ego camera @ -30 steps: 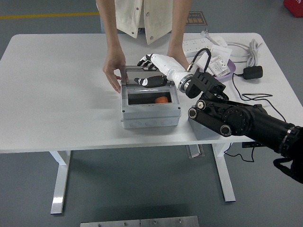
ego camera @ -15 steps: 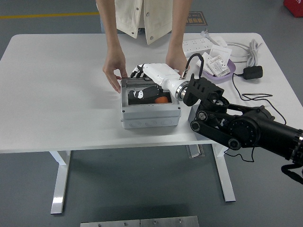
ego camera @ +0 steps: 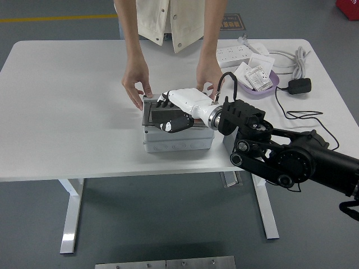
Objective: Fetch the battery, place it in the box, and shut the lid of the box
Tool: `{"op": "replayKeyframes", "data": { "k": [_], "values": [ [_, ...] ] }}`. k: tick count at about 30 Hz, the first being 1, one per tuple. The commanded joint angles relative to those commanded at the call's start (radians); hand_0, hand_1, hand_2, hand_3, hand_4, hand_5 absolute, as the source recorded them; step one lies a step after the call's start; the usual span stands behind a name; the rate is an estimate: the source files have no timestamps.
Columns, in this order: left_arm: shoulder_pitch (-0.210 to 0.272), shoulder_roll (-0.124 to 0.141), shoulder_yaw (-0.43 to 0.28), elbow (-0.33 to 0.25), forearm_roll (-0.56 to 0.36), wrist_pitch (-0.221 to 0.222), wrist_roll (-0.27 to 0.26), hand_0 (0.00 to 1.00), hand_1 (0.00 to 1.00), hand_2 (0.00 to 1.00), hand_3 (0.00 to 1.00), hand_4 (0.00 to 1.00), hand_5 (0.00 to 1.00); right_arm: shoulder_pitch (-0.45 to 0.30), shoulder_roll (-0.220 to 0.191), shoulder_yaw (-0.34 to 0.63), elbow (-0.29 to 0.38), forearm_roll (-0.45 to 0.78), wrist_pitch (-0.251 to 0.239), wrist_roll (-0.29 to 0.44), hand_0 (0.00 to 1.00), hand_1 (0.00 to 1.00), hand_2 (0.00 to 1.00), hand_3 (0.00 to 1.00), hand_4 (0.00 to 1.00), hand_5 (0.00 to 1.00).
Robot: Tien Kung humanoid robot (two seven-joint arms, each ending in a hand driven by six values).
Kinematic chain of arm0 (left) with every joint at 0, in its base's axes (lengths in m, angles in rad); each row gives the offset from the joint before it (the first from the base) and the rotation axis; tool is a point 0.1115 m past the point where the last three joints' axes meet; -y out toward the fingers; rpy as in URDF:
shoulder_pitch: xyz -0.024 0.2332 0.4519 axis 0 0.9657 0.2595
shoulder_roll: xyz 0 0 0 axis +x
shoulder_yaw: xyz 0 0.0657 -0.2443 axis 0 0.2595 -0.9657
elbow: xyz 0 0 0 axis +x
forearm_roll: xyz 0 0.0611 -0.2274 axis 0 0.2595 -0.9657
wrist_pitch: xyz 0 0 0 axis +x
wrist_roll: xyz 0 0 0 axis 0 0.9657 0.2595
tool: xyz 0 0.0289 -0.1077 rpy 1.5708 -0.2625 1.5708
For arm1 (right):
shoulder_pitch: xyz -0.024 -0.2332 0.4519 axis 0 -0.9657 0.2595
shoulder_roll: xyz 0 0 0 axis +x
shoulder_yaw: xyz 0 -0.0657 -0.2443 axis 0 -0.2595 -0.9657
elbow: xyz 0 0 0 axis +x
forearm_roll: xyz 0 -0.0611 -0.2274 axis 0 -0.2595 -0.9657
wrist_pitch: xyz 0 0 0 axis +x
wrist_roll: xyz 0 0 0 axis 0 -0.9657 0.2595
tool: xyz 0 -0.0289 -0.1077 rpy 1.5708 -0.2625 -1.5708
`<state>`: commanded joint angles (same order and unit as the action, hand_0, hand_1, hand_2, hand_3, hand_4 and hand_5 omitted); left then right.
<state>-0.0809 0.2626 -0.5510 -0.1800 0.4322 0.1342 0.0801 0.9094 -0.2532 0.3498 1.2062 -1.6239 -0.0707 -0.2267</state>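
A grey box (ego camera: 176,140) stands at the middle of the white table (ego camera: 67,112). Its dark see-through lid (ego camera: 154,115) lies down flat over the box. My right hand (ego camera: 168,112), white with black fingers, rests palm down on the lid with its fingers spread flat. The battery is mostly hidden under the lid and the hand. A person at the far side holds the box at its back corners with one hand (ego camera: 136,84) on the left and one hand (ego camera: 208,75) on the right. My left arm is out of view.
A purple bowl (ego camera: 268,87) with small packets, a white power strip (ego camera: 238,54), a white cable (ego camera: 300,56) and a black adapter (ego camera: 299,86) with its cord lie at the back right. My black right arm (ego camera: 286,157) hangs over the table's front right edge.
My right hand has pushed the lid down from raised to flat on the box. Only a bit of the orange thing inside the box still shows. The arm has dropped lower and moved back toward me.
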Motion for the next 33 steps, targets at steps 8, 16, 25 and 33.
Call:
{"op": "replayKeyframes", "data": {
  "k": [8, 16, 25, 33],
  "values": [
    [0.0, -0.002, 0.0, 0.0, 0.0, 0.0, -0.001, 0.577, 0.625, 0.552, 0.547, 0.546, 0.002, -0.018, -0.017, 0.058, 0.007, -0.011, 0.006, -0.003, 0.643, 0.662, 0.695, 0.746, 0.765, 0.468],
    [0.005, -0.003, -0.012, 0.0, 0.011, 0.001, 0.003, 0.577, 0.624, 0.552, 0.547, 0.546, 0.002, -0.071, -0.056, 0.204, 0.05, -0.079, 0.034, -0.015, 0.646, 0.663, 0.695, 0.747, 0.767, 0.472],
    [0.01, -0.007, -0.02, 0.0, 0.017, 0.0, 0.005, 0.577, 0.624, 0.552, 0.547, 0.547, 0.002, -0.201, -0.106, 0.388, 0.158, -0.172, 0.055, -0.002, 0.649, 0.661, 0.687, 0.753, 0.771, 0.474],
    [0.018, -0.01, -0.036, 0.0, 0.028, 0.0, 0.009, 0.577, 0.624, 0.552, 0.548, 0.547, 0.002, -0.342, -0.128, 0.554, 0.221, -0.122, -0.102, 0.15, 0.631, 0.653, 0.678, 0.736, 0.775, 0.482]
  ]
}}
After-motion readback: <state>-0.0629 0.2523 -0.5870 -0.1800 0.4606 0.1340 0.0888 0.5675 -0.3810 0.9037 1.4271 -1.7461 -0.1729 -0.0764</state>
